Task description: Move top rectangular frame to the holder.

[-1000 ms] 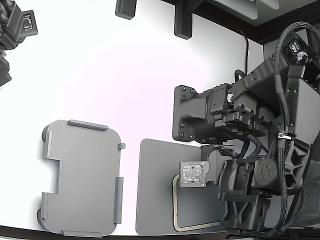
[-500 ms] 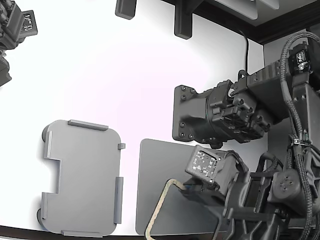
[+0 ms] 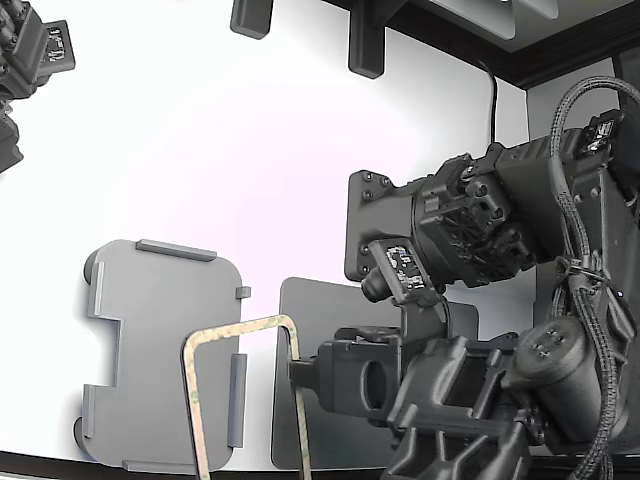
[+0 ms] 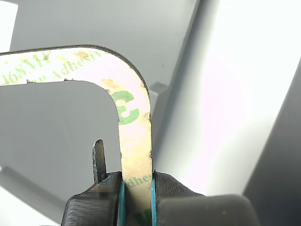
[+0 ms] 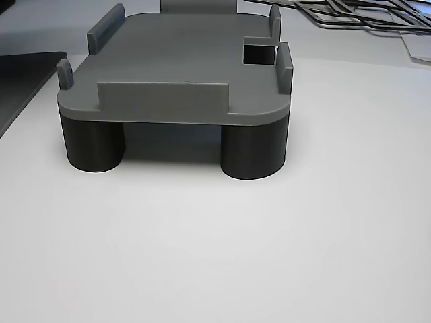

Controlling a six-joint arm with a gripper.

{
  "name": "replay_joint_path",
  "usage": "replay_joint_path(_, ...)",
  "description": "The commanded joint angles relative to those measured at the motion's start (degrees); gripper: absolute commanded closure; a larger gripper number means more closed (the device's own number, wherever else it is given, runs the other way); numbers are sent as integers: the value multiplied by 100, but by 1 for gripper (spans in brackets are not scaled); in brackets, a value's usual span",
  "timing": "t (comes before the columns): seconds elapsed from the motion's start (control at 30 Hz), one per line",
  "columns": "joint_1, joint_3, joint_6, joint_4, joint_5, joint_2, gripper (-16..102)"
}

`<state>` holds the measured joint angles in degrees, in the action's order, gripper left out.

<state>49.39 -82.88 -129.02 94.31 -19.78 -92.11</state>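
The tan rectangular frame [image 3: 240,330] with greenish print hangs in the air, held by one long side. It overlaps the right edge of the light grey holder [image 3: 160,350] in the exterior view. My gripper [image 3: 297,372] is shut on the frame's right side. In the wrist view the frame [image 4: 134,132] is pinched between the two pads of the gripper [image 4: 136,193], with the holder [image 4: 56,141] below it. The other view shows the holder [image 5: 175,74] empty on its dark round feet.
A dark grey flat mat [image 3: 330,400] lies to the exterior view's right of the holder, partly under my arm. A second arm's parts [image 3: 25,60] sit at the upper left. Several spare frames [image 5: 363,17] lie behind the holder in the other view.
My gripper has lifted the frame off the dark mat and carried it toward the exterior view's left, from the mat to over the holder's right edge.
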Motion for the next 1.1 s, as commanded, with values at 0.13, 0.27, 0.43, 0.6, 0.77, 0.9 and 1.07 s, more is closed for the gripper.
replay_joint_path(0.13,-853,475,-229,53,404,308,96)
replay_joint_path(0.27,-1239,510,-70,53,650,396,96)
replay_joint_path(0.43,-1635,483,176,53,905,501,96)
replay_joint_path(0.6,-1960,571,448,44,1081,721,96)
replay_joint_path(0.77,-2083,615,562,26,1195,958,96)
replay_joint_path(0.9,-2109,536,580,9,1257,1028,88)
replay_joint_path(1.07,-2109,624,519,0,1239,1116,81)
